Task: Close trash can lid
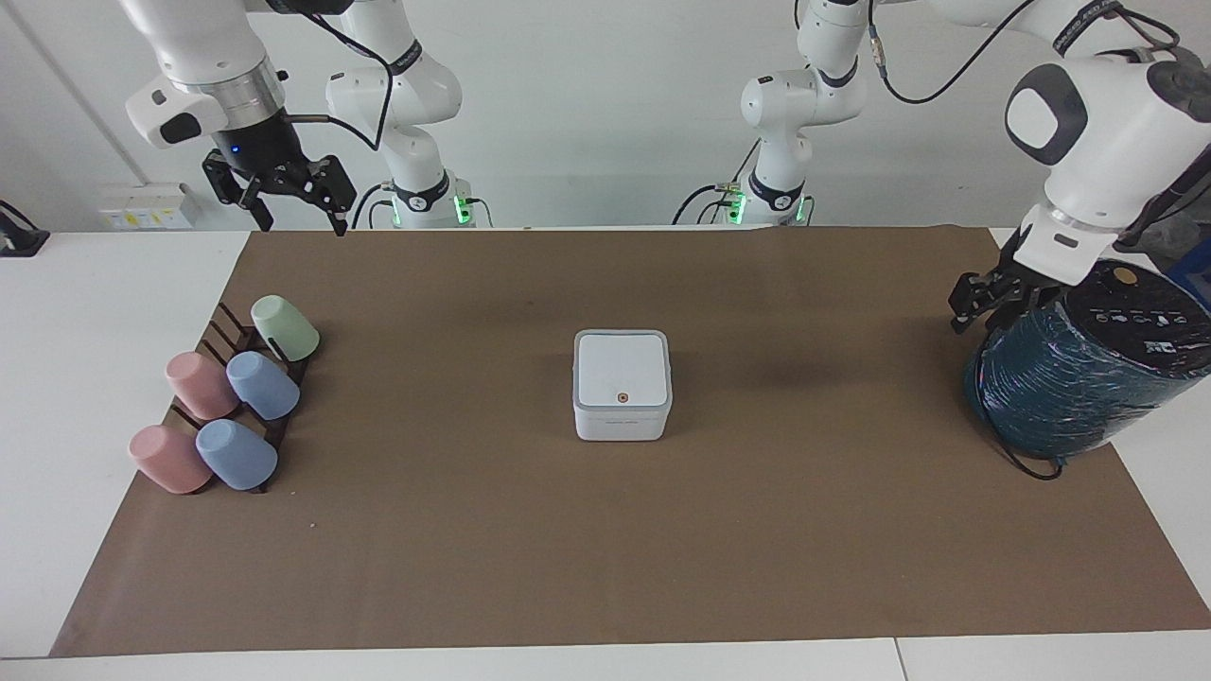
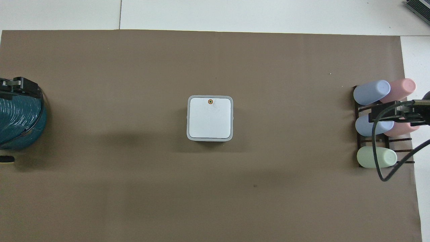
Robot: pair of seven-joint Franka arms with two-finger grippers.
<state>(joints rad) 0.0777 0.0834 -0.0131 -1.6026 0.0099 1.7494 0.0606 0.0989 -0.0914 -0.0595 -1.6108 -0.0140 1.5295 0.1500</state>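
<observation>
The white trash can (image 1: 622, 426) stands in the middle of the brown mat. Its lid (image 1: 622, 369) lies flat on the grey rim, orange dot up; in the overhead view the lid (image 2: 210, 117) covers the whole trash can (image 2: 210, 139). My left gripper (image 1: 989, 305) is partly open and empty, up in the air beside the dark teal cylinder at the left arm's end of the table; only its tip (image 2: 16, 84) shows from overhead. My right gripper (image 1: 289, 203) is open and empty, and waits high over the cup rack (image 2: 396, 112).
A large dark teal wrapped cylinder (image 1: 1069, 378) lies at the left arm's end of the mat (image 2: 20, 117). A dark rack with several pastel cups (image 1: 227, 397) sits at the right arm's end (image 2: 376, 124).
</observation>
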